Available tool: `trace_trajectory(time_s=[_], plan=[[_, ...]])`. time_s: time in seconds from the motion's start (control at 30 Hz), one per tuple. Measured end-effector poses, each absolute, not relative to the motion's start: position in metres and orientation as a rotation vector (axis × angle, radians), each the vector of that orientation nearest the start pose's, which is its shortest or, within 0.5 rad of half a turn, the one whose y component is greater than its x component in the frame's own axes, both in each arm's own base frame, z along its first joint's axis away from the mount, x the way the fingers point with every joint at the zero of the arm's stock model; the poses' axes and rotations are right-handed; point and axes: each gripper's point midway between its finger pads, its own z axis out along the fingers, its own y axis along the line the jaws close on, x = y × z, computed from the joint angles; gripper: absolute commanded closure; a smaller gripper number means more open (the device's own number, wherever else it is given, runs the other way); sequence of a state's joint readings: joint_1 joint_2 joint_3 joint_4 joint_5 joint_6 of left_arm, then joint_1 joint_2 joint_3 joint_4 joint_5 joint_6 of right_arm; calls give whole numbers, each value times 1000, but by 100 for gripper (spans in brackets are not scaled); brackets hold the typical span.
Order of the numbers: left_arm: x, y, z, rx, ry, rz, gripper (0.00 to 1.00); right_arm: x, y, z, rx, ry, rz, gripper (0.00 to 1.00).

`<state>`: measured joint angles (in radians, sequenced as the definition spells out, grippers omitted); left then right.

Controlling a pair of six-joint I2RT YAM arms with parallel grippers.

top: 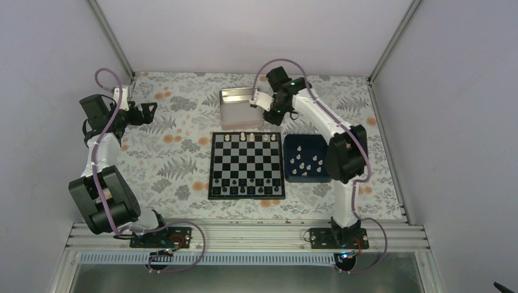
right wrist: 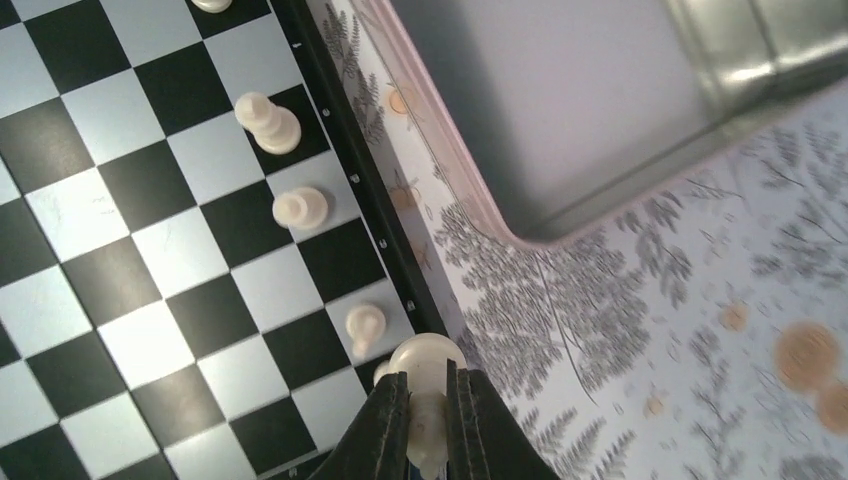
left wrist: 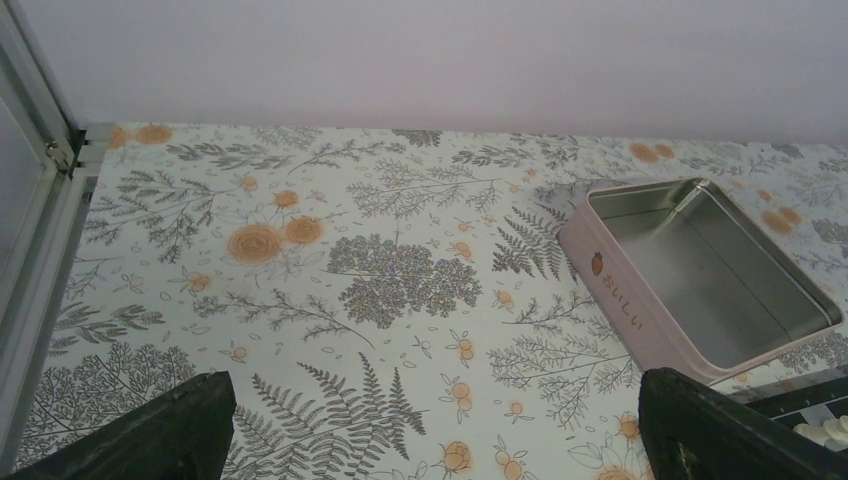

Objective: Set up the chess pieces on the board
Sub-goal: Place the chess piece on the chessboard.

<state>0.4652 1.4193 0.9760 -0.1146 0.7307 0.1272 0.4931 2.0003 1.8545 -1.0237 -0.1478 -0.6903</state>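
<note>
Clamped narrow in the right gripper [right wrist: 428, 388]: a cream chess piece [right wrist: 427, 358], base poking past the fingertips, above the board [right wrist: 150, 250] border. Well off the board, left gripper [left wrist: 435, 405] spread wide.

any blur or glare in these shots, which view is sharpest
right wrist: floral cloth at right smeared, board crisper, white piece in the right pincer close and soft; left wrist: sharpest, even light, mild sheen inside the tin; top external: evenly lit, glare on the tin's inner back wall
</note>
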Motion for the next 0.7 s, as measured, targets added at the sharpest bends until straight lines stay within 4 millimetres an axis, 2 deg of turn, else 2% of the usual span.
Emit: trace_trajectory(time_s=[0.13,0.33,0.7], plan=[[407,78,217,75,1996,-396,0,411,267,125,-1621,2268,166,92],[407,79,217,74,1996,-395,0,397,285,91,-1717,2303,191,92],[407,80,217,73,1994,-397,0,391,290,63,-1773,2338,197,91]])
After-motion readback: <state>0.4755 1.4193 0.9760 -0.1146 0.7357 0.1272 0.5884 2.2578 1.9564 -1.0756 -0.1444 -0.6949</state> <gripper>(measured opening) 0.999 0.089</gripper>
